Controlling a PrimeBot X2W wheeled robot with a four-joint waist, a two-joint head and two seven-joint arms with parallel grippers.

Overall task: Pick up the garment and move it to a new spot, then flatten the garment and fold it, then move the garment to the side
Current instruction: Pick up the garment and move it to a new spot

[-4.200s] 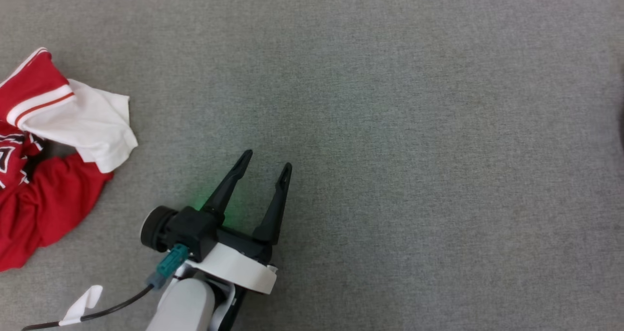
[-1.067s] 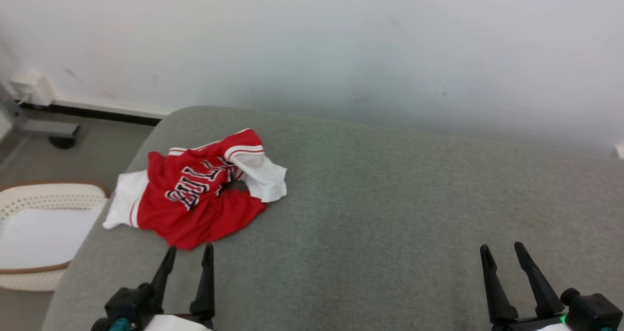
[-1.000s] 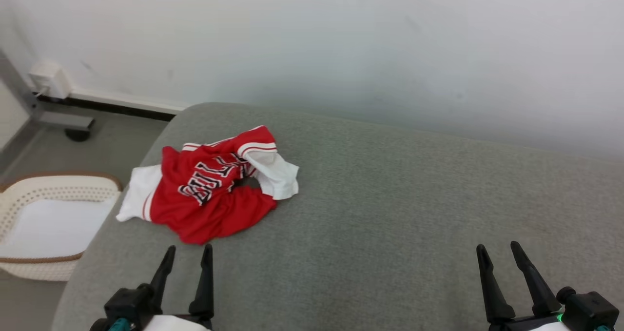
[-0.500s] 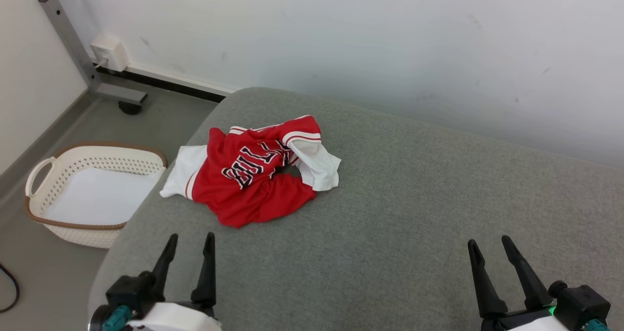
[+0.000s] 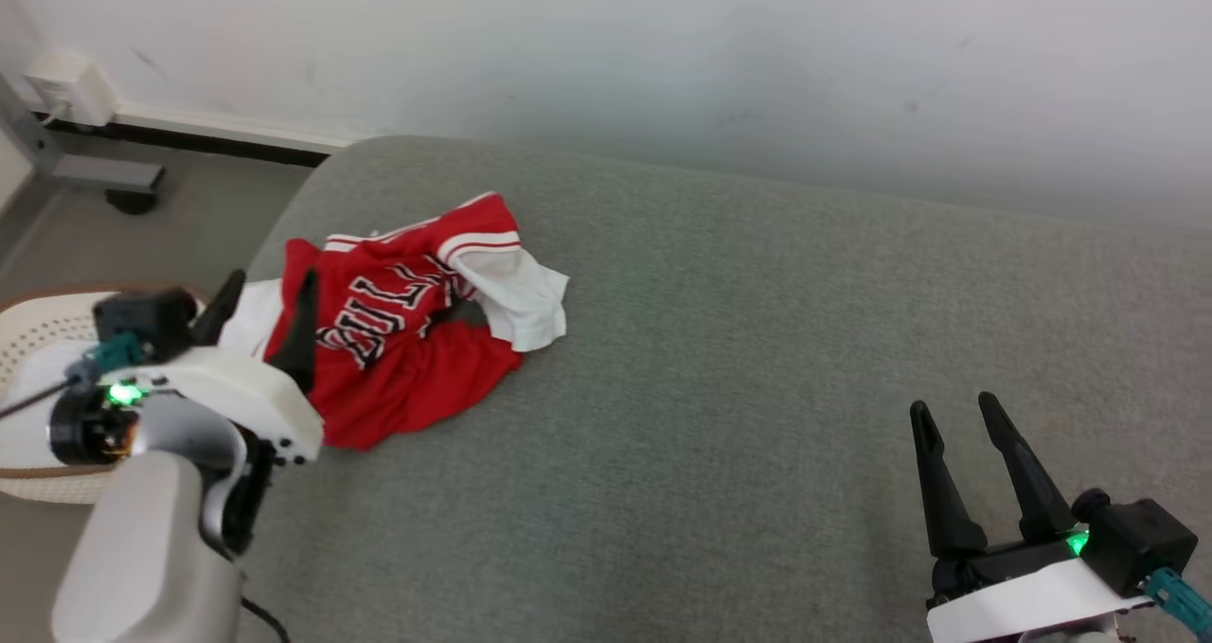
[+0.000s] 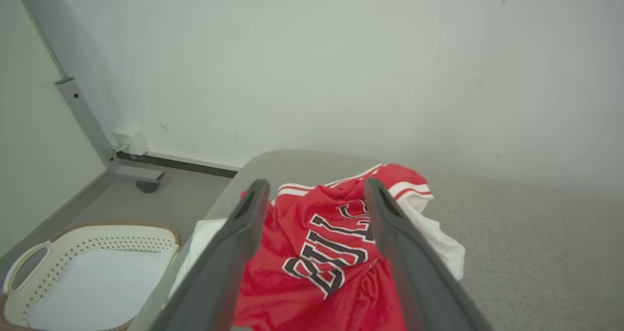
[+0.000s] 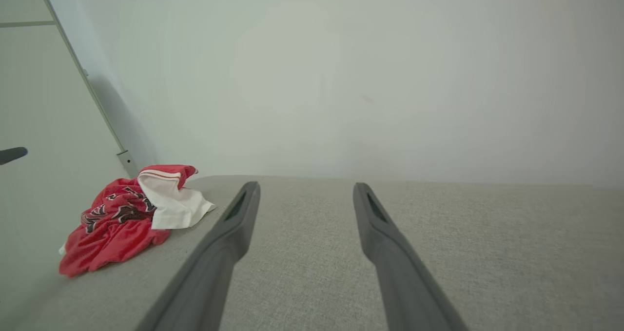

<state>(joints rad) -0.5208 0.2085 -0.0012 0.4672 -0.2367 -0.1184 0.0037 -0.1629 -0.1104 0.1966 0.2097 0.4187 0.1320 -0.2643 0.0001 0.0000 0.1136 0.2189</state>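
Now you're on the pickup: left gripper [image 5: 270, 288], spread, hovers near the crumpled red-and-white jersey garment [image 5: 398, 340]. Next, lower and pinch a fold.

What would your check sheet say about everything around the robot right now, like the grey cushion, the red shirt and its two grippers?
Surface: grey cushion, bare apart from the shirt.
Job's things: red and white shirt, crumpled in a heap near the cushion's far left corner, not flattened or folded yet.
Clutter: nothing seen.
Grippers: left gripper open, fingers pointing over the shirt's left edge, holding nothing; right gripper open above bare cushion, well away from the shirt.
Cables: thin dark cable trailing from the left wrist.
Surroundings: white basket on the floor left of the cushion; white wall behind; wall box low on it.
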